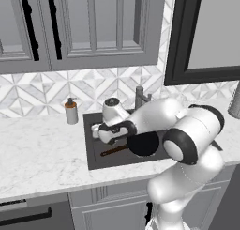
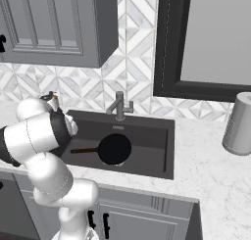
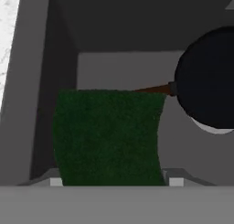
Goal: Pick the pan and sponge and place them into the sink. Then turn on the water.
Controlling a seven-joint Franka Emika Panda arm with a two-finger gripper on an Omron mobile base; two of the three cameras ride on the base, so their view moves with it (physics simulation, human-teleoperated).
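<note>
Dark green and close to the lens, the sponge [image 3: 109,137] sits clamped between the 2 fingertips of the gripper [image 3: 112,182], held over the left part of the sink [image 1: 93,158]. Beneath and to its right, the black pan [image 2: 114,149] lies on the basin floor, its brown handle pointing toward the sponge. White arm links reach across the marble counter [image 1: 42,149]. A grey faucet [image 2: 119,106] stands behind the basin, a soap dispenser [image 1: 71,111] on the counter to its left.
</note>
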